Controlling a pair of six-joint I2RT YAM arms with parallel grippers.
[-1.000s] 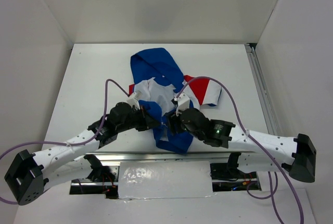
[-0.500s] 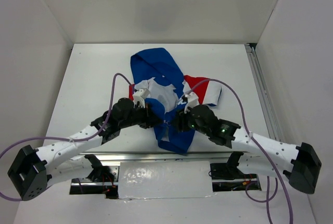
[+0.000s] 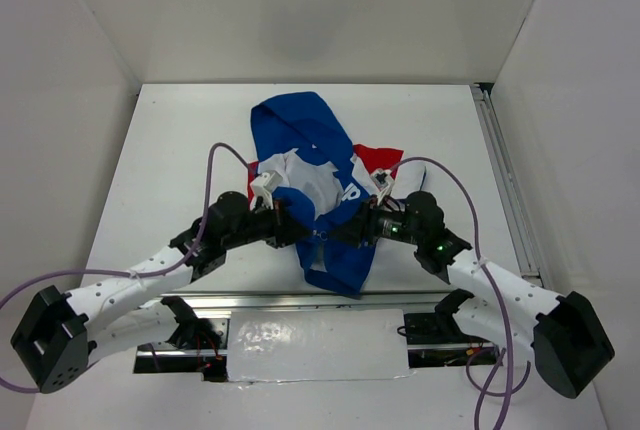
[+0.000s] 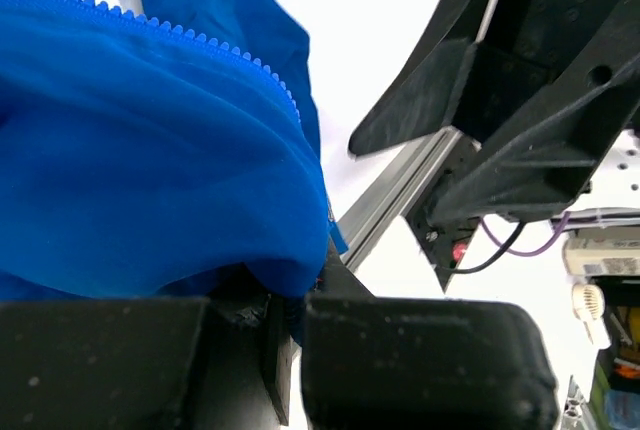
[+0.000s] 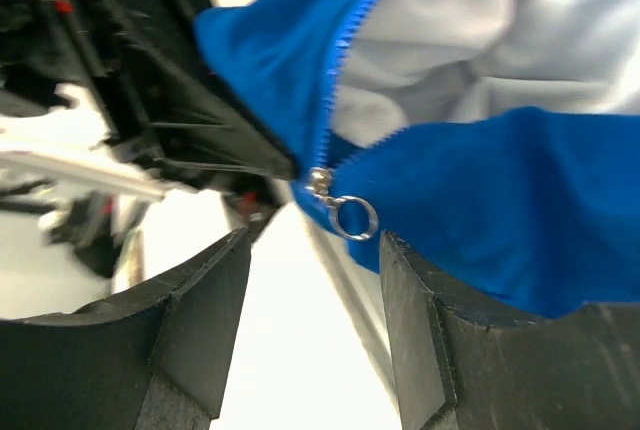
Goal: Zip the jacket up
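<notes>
We are looking down from behind; wrist cameras are facing each other closely, sharing the jacket [image 3: 300, 125]

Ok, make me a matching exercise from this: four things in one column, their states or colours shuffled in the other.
1. left hand
2. right hand
3. zipper pull
4. lining

A. silver, with a ring
B. pale grey
C. shut on a blue edge of the jacket
D. open, fingers apart

Pairs: 1-C, 2-D, 3-A, 4-B.
</notes>
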